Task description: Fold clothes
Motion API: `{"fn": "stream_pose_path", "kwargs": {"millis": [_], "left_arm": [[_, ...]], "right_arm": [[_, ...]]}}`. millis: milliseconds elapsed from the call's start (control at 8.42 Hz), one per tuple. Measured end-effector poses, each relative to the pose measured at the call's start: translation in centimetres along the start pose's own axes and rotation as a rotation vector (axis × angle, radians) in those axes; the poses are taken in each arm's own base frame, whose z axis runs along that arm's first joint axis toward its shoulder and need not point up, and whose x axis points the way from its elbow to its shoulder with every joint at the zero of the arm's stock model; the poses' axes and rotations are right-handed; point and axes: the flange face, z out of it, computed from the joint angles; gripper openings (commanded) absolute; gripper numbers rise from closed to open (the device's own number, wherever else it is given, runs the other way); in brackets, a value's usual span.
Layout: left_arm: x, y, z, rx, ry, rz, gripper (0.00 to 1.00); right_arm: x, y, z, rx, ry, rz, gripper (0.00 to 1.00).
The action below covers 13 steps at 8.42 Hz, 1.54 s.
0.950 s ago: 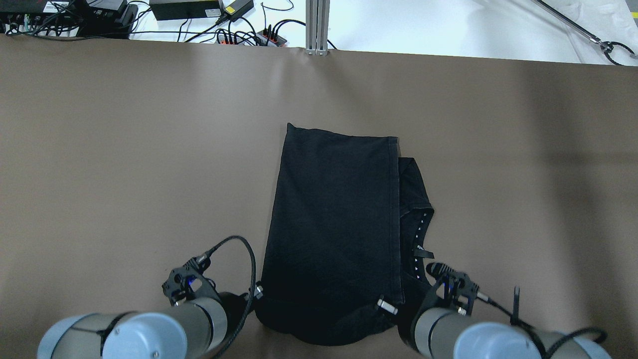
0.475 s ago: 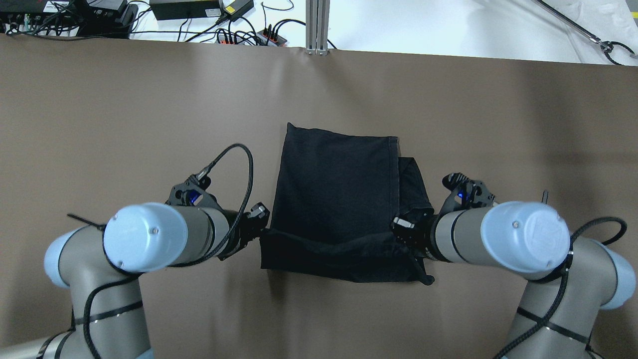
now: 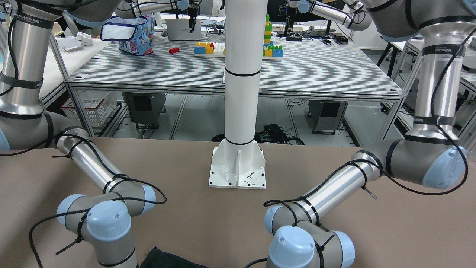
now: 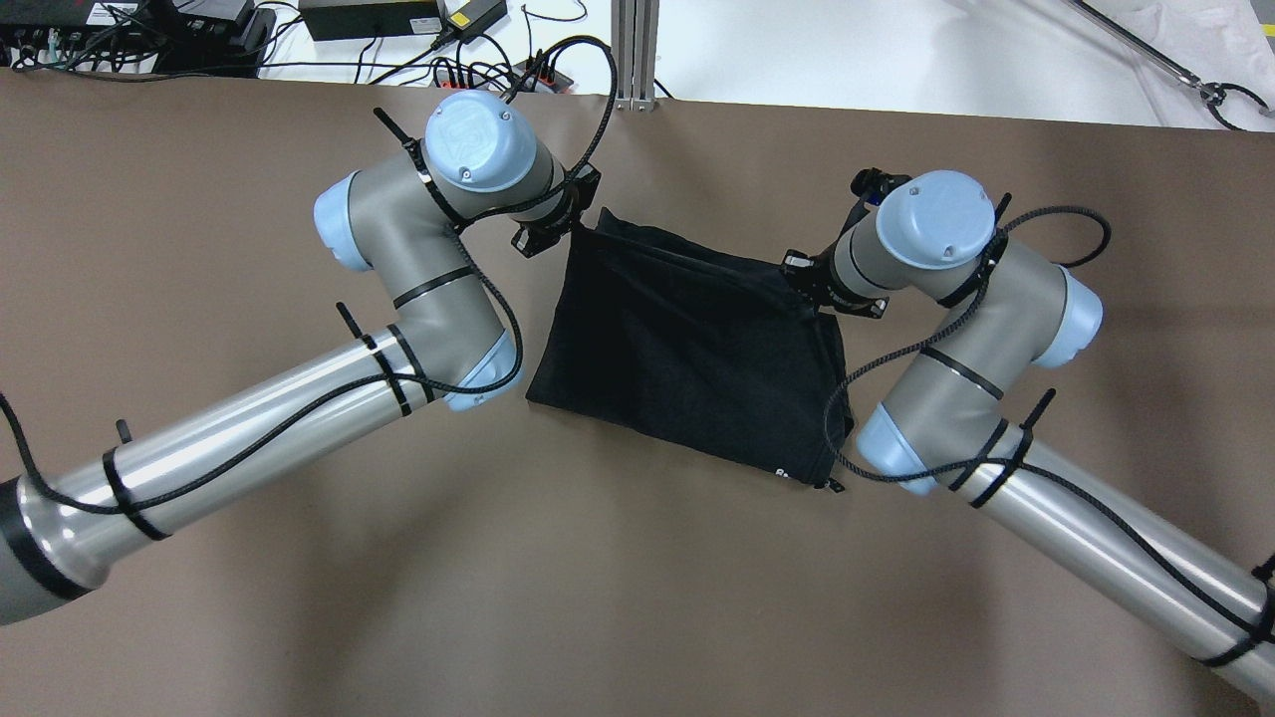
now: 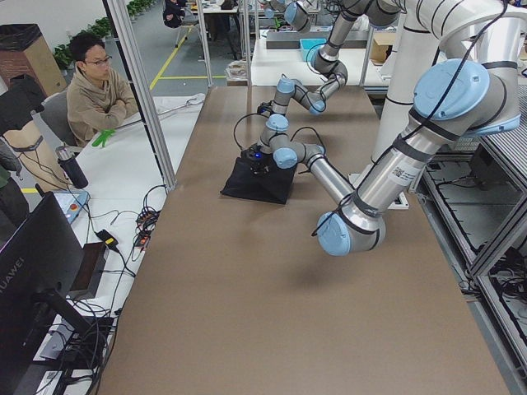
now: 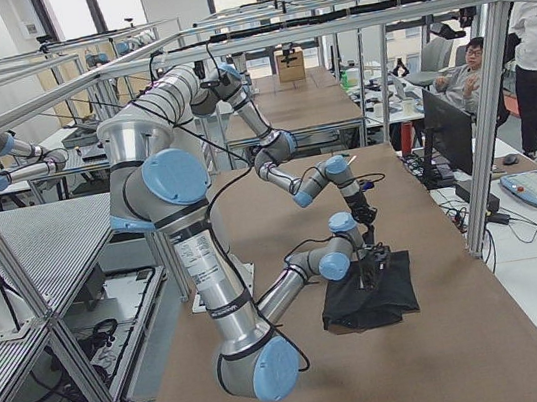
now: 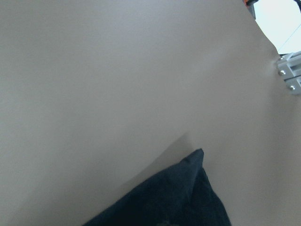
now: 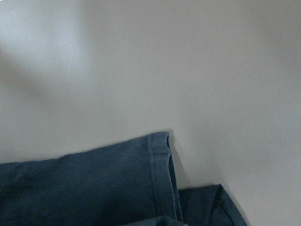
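Brown matte tabletop (image 4: 637, 597) fills the overhead view, inside a hall of aluminium-framed benches. The silver-and-blue left arm (image 4: 249, 418) and its twin, the right arm (image 4: 1046, 488), both reach far forward across it, elbows bent inward. A tall white post (image 3: 241, 74) on a bolted square base stands at the robot's edge of the table, between the two arms.

The folded black garment lies on the middle of the table, toward its far side, directly between the two wrists. Its near edge rests flat on the brown surface. The far-left corner runs up to the left gripper (image 4: 546, 239), and the far-right corner runs up to the right gripper (image 4: 809, 282), where creases in the fabric converge. Neither wrist camera shows the jaws, but both grippers are clamped on the fabric. The right wrist view shows a hemmed corner lying over another layer of the same fabric.

A seated person (image 5: 95, 90) is at the neighbouring desk beyond the far side of the table. On a bench behind the robot sits a colourful patterned bag (image 3: 134, 31) with white trim. Black cables (image 4: 468, 65) lie past the table's far edge.
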Motion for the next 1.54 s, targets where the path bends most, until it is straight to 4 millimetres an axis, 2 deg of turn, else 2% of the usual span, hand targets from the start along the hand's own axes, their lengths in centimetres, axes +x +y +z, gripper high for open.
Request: {"fn": "stream_pose_path", "kwargs": {"millis": [119, 238, 356, 713, 1069, 1188, 1307, 1426, 1545], "left_arm": [[2.0, -1.2, 1.4, 0.030, 0.012, 0.041, 1.00], [3.1, -2.1, 2.1, 0.066, 0.019, 0.095, 1.00], [3.6, -2.5, 2.5, 0.088, 0.023, 0.130, 1.00], [3.9, -3.0, 2.6, 0.106, 0.025, 0.170, 1.00], [4.0, -4.7, 2.0, 0.123, 0.023, 0.306, 1.00], [2.6, -6.1, 2.0, 0.134, 0.012, 0.397, 1.00], [-0.5, -9.5, 2.0, 0.157, -0.011, 0.517, 1.00], [-4.3, -14.3, 1.6, 0.191, -0.050, 0.653, 1.00], [-8.8, -20.5, 0.7, 0.229, -0.108, 0.784, 1.00]], "right_arm": [[-0.7, -3.3, 0.9, 0.016, 0.012, -0.043, 0.95], [-1.1, -5.7, 1.0, 0.030, 0.017, -0.090, 0.95], [-1.4, -7.1, 0.7, 0.040, 0.017, -0.122, 0.95], [-1.6, -8.5, 0.1, 0.055, 0.015, -0.178, 0.95], [0.1, -9.0, 0.8, 0.063, 0.043, -0.310, 0.95], [1.4, -9.6, 1.1, 0.072, 0.062, -0.380, 0.95], [3.5, -11.2, 1.1, 0.093, 0.092, -0.467, 0.95], [6.4, -13.3, 0.8, 0.110, 0.131, -0.548, 0.95], [9.6, -15.3, 0.5, 0.122, 0.170, -0.595, 0.95]]}}
